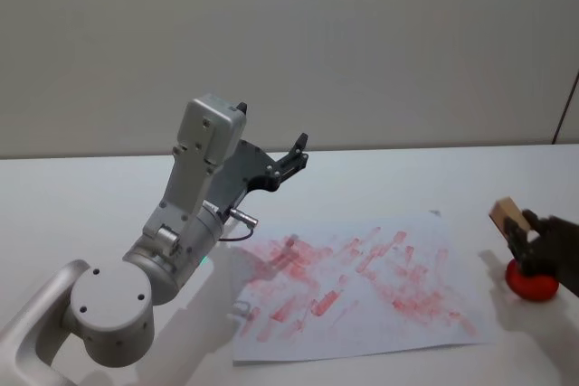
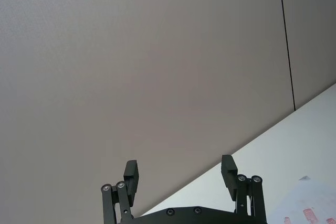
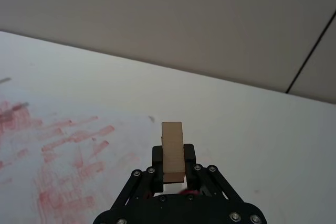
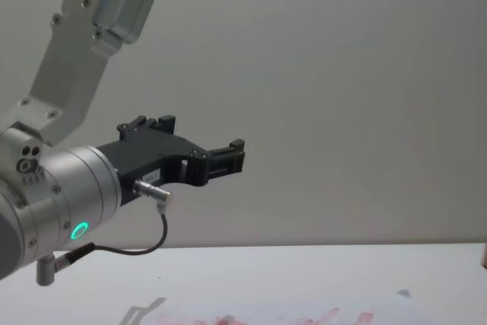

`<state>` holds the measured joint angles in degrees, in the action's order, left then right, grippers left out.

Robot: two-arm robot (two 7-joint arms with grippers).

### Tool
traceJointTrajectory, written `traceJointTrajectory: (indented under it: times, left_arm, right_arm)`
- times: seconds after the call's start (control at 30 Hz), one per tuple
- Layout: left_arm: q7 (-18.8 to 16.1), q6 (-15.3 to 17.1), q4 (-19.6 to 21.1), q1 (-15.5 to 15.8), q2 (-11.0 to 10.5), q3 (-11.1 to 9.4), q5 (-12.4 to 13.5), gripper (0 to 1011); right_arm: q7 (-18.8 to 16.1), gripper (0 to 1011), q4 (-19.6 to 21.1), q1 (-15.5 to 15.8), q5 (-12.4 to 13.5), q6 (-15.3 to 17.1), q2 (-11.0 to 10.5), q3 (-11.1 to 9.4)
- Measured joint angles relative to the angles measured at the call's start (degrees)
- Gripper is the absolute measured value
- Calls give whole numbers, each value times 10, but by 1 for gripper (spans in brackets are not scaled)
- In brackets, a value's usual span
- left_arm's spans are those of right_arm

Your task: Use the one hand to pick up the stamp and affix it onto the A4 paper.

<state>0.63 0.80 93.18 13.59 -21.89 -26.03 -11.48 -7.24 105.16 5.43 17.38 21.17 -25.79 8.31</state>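
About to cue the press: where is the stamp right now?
The stamp is clamped in the right gripper at the head view's right edge, above a red ink pad, just right of the A4 paper.

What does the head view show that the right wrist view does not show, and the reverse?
Head view alone: the left gripper raised above the table, empty, jaws open, and a red ink pad below the right gripper. Right wrist view alone: the stamp seen along its whole length, clamped upright between the right gripper's jaws. Both: the stamp, the right gripper, and the A4 paper with red prints, lying flat.
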Motion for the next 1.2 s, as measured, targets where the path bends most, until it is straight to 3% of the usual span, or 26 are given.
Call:
traceJointTrajectory:
  times: [0.4,1.0,1.2]
  left_arm:
    - [0,0,0,0,0,0,0,1001]
    - [0,0,0,0,0,0,0,1001]
    - [0,0,0,0,0,0,0,1001]
  right_arm:
    - [24,214,-12,21,8,43,-11,-9]
    - [23,217,-31,15,-9,61,-10,-8]
    - [22,393,-34,13,-13,64,-9,-8]
